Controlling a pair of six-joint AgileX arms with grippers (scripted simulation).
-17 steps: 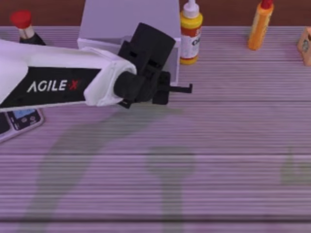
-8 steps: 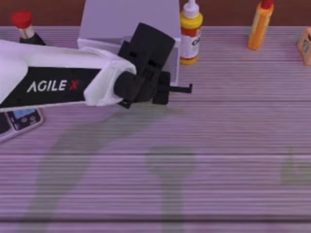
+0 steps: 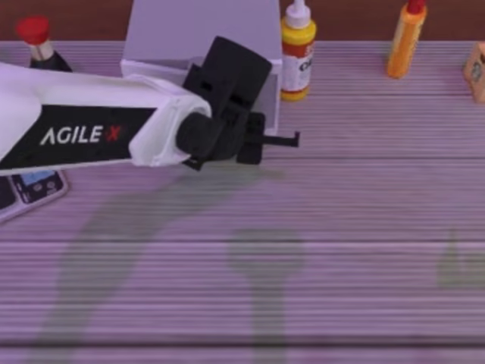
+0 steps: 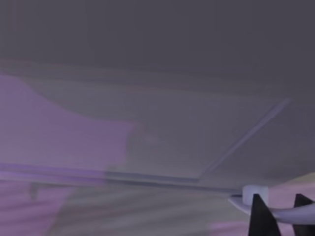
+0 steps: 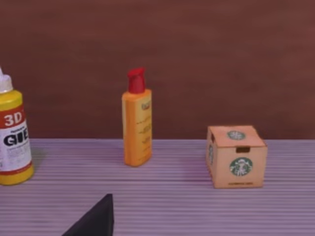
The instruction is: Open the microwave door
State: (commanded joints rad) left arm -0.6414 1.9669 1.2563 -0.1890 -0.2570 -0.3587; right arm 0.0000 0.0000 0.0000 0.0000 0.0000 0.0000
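Left gripper (image 3: 254,136) is sitting upper middle by the microwave door (image 4: 147,132), a thin stiff panel best hooked at its edge; I cannot tell how wide it is.

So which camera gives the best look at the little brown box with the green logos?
The right wrist view: the brown cardboard box shows whole, with green round logos on its top and front. The top view catches only a sliver of it at the right edge. The left wrist view shows none of it.
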